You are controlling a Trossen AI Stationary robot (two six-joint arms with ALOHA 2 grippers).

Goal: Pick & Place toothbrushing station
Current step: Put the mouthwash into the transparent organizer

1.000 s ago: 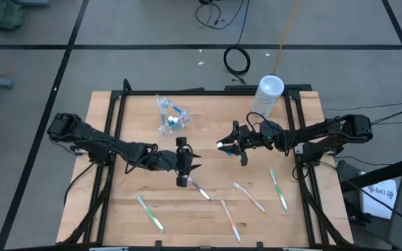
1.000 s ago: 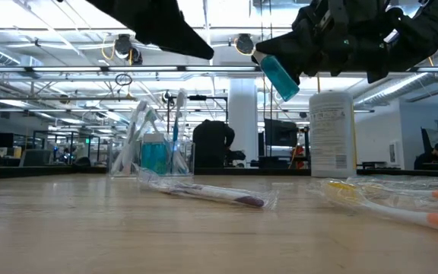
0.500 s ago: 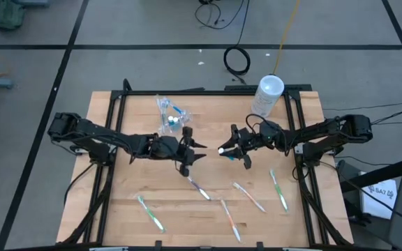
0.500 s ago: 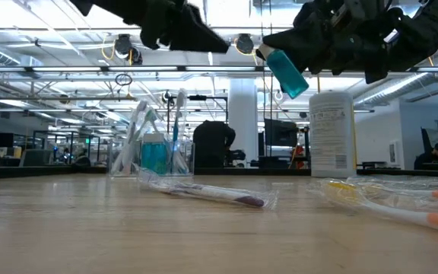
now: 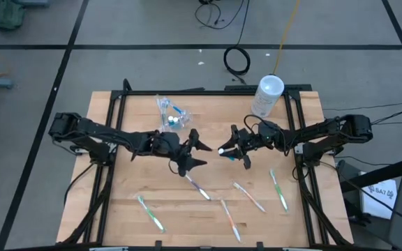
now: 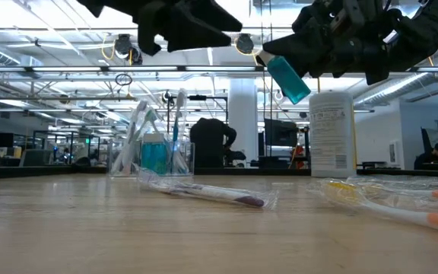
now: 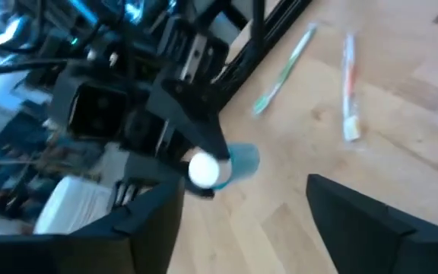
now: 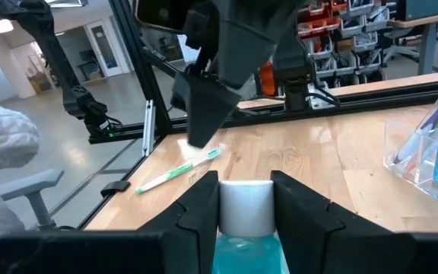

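1. A small teal-blue tube [image 6: 287, 78] with a white cap is held in the air above the middle of the table, cap pointing toward the left arm. It hangs clear of the wood, tilted rather than level.

2. The right gripper [image 5: 234, 149] is clamped on the tube, one finger on each side of its cap. The right wrist view shows the cap sitting between the two dark fingers.

3. The left gripper [image 5: 195, 153] hovers just beside the tube's cap, not touching it. Its fingers are spread wide and hold nothing.

4. This looks like a hand-over in mid-air: the tube is presented cap first to the waiting left gripper. The next move probably calls for the left fingers to slide around the body and close before the right gripper lets go.

5. Both arms reach inward from opposite table edges, forearms low and nearly level, wrists meeting near the tube.

6. Beyond the tube, toward the far edge of the table, stands a clear box [image 5: 171, 113] already holding tubes and brushes.

7. On the near side of the tube, several wrapped toothbrushes [image 5: 248, 196] lie scattered flat on the table [image 5: 117, 188].

8. A tall white canister [image 5: 266, 95] stands at the far right corner.
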